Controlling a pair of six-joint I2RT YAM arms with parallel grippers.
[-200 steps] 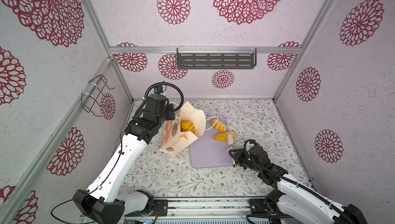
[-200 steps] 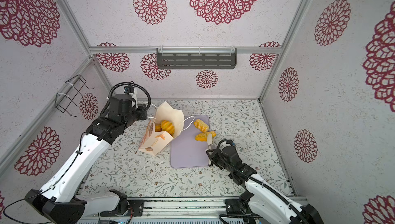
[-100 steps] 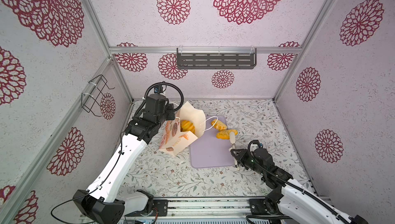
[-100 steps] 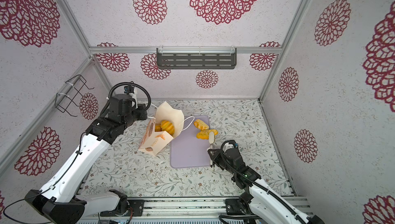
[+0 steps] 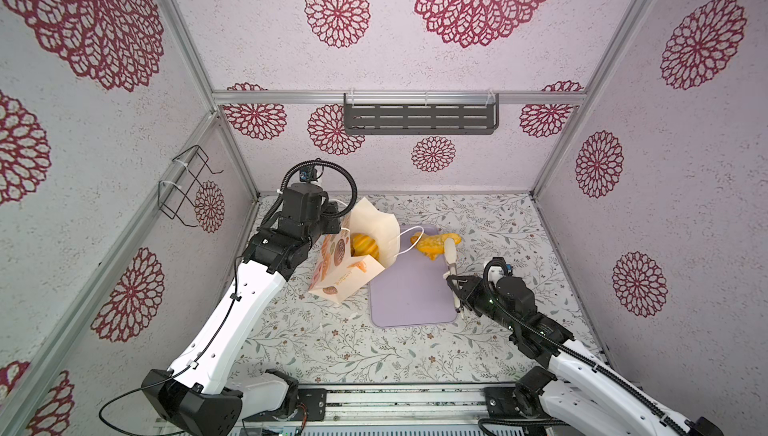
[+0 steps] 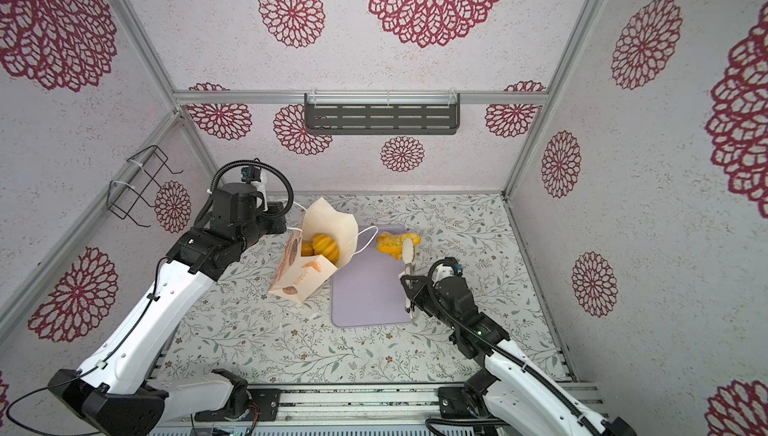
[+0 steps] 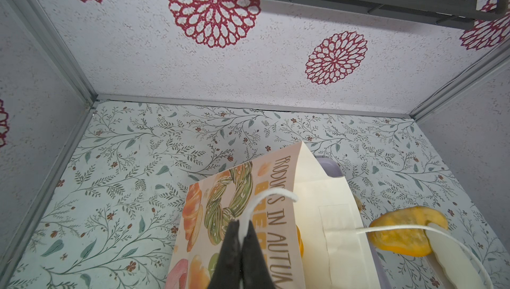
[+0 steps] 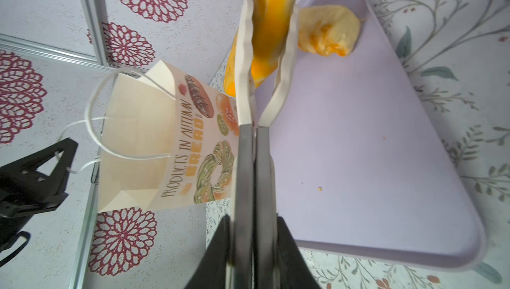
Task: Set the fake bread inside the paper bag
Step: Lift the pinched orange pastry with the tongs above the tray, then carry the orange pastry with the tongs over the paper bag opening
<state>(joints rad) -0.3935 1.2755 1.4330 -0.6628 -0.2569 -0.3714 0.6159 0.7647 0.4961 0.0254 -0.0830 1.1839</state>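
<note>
Smooth and orange, the long toy bread roll (image 8: 271, 25) could slip out. It is only pinched between the wavy white tips of the grey tongs (image 8: 245, 163), squeezed almost shut by the right gripper (image 8: 253, 217). It is at the far end of the flat purple tray (image 8: 358, 149), beside a crumbly pale bun (image 8: 328, 31). The left gripper (image 7: 240, 222) nips the white cord handle (image 7: 273, 192) of the cream paper bag (image 7: 311, 180); floppy paper might tip.
</note>
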